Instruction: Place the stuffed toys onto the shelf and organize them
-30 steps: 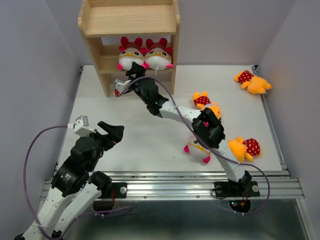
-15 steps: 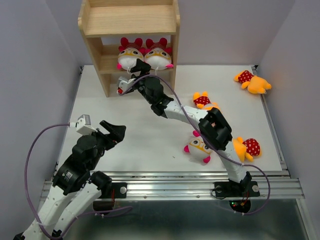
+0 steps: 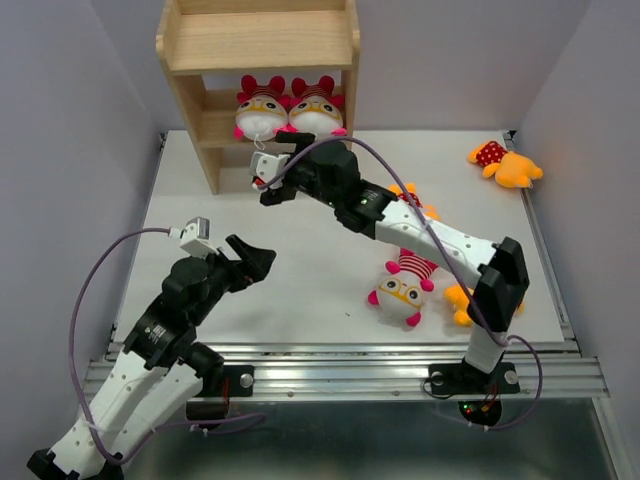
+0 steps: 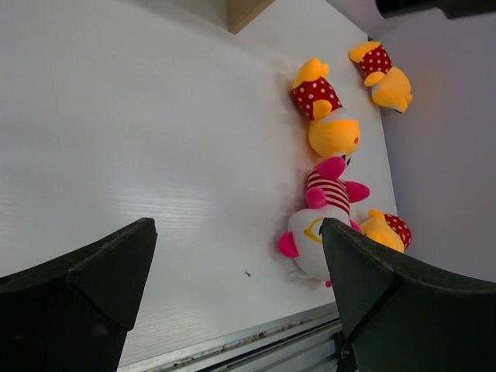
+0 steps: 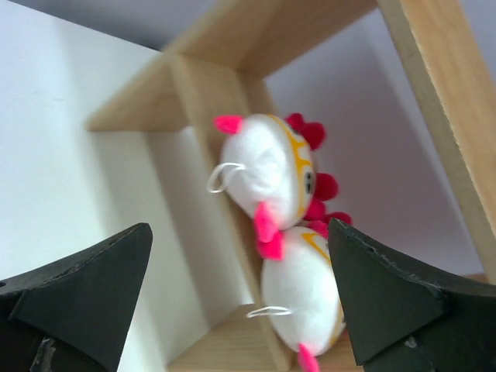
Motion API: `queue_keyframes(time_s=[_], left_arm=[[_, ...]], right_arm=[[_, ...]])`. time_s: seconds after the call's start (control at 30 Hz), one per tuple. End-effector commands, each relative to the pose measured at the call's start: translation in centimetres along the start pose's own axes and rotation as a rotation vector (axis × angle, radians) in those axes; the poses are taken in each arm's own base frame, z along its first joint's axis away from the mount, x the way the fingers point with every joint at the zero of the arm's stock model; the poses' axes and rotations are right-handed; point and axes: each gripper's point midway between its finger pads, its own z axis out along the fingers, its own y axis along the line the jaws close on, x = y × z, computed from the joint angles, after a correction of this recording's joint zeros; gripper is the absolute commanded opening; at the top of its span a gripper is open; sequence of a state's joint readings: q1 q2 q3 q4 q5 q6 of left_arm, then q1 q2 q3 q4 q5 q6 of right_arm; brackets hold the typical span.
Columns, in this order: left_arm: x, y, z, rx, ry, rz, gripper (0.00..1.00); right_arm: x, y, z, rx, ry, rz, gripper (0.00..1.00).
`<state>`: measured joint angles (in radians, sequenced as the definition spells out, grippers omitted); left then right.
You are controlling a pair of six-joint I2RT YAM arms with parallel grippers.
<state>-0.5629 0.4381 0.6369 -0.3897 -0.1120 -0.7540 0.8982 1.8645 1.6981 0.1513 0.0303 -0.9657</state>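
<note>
The wooden shelf (image 3: 258,40) stands at the back, a little left of centre. Two white-faced toys (image 3: 258,112) (image 3: 315,110) sit side by side on its lower tier and also show in the right wrist view (image 5: 267,167) (image 5: 306,291). My right gripper (image 3: 287,166) (image 5: 240,302) is open and empty just in front of them. A third white toy (image 3: 400,290) (image 4: 322,225) lies on the table. Three orange toys (image 4: 329,116) lie at the right: one far right (image 3: 505,165) (image 4: 380,74), one under my right arm (image 3: 405,195), one near the front (image 3: 460,300) (image 4: 387,230). My left gripper (image 3: 255,260) (image 4: 236,302) is open and empty.
The white table (image 3: 200,200) has walls close on the left, right and back. A metal rail (image 3: 350,355) runs along its near edge. My right arm stretches across the table from its base to the shelf. The shelf's top tier (image 3: 260,45) holds nothing.
My right gripper has drawn back a little from the shelf toys and its elbow has swung right, uncovering the white toy on the table. My left gripper has moved right.
</note>
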Motion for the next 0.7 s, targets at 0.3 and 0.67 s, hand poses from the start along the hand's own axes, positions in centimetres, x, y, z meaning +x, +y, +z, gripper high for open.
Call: queue_keyframes(time_s=[0.3, 0.67], left_arm=[[1.5, -2.3, 2.2, 0.133, 0.061, 0.031, 0.99], [2.8, -2.1, 2.6, 0.154, 0.087, -0.015, 0.98]], right_arm=[[1.7, 12.8, -21.2, -0.89, 0.142, 0.564, 1.0], [10.0, 15.4, -32.0, -0.903, 0.474, 0.636, 1.0]])
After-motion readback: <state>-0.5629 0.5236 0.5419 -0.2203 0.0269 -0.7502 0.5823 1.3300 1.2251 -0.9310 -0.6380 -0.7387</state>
